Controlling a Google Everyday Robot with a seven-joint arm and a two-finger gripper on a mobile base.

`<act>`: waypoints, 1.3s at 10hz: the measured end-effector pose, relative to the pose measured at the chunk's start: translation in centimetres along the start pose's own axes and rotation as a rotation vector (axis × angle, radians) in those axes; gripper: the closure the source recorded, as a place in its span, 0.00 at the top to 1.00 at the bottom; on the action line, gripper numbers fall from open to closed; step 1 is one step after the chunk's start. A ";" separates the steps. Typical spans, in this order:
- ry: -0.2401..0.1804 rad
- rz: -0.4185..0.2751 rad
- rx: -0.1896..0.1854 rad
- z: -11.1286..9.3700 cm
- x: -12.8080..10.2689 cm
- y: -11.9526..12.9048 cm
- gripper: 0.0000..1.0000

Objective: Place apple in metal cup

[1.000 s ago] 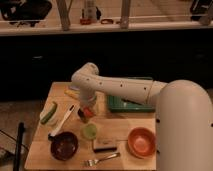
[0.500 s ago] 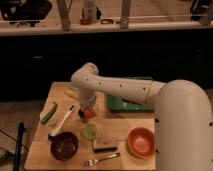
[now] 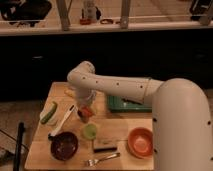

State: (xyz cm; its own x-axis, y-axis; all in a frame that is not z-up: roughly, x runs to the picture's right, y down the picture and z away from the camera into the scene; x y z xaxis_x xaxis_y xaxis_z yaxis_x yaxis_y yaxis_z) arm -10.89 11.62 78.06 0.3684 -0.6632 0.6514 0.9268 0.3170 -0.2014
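The gripper [image 3: 86, 108] hangs from the white arm over the middle of the wooden table [image 3: 45, 150]. Right under its tip is the apple [image 3: 88, 112], small and orange-red. I cannot tell whether the gripper holds the apple or only touches it. The metal cup [image 3: 80, 115] shows as a small dull grey shape just left of the apple, partly hidden by the gripper. The apple is beside or just above the cup's rim; I cannot tell which.
A light green cup [image 3: 90, 131] stands just in front of the apple. A dark bowl [image 3: 65, 145] is at front left and an orange bowl [image 3: 140, 142] at front right. Also there are a green tray [image 3: 122, 104], a white utensil [image 3: 62, 121], a green vegetable [image 3: 48, 113], a dark block [image 3: 105, 145] and a fork [image 3: 102, 160].
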 end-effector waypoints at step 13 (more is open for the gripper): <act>-0.018 -0.084 0.045 -0.9 -0.1 -2.5 0.00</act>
State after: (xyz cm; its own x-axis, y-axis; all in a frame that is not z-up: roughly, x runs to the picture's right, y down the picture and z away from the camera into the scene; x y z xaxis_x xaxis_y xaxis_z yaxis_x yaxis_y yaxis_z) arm -13.18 10.34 77.85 0.2875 -0.6768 0.6777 0.9501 0.2912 -0.1122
